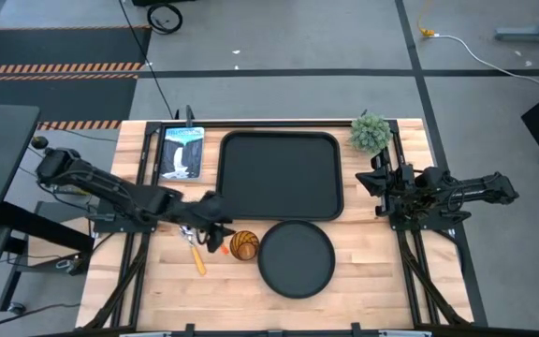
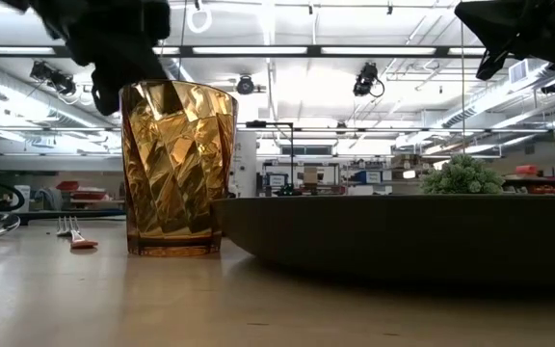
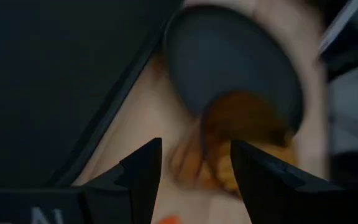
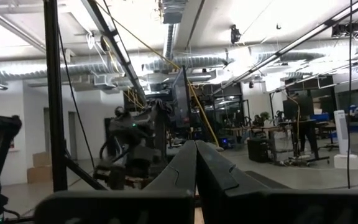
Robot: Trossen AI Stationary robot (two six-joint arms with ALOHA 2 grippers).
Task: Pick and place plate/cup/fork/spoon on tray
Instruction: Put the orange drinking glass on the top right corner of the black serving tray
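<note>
While the left gripper (image 1: 215, 225) hovers low over the wood just left of the cup (image 1: 244, 244), its fingers (image 3: 143, 171) stand narrowly apart, holding nothing. The spoon (image 1: 196, 253) lies on the table under that arm, with the fork (image 2: 77, 234) close by. The cup stands upright beside the round plate (image 1: 296, 259), both in front of the bare tray (image 1: 280, 175). Farther right, just in front of the small potted plant (image 1: 371, 133), the right gripper (image 1: 379, 178) waits at the table's edge, fingers (image 4: 185, 163) pressed together on nothing.
</note>
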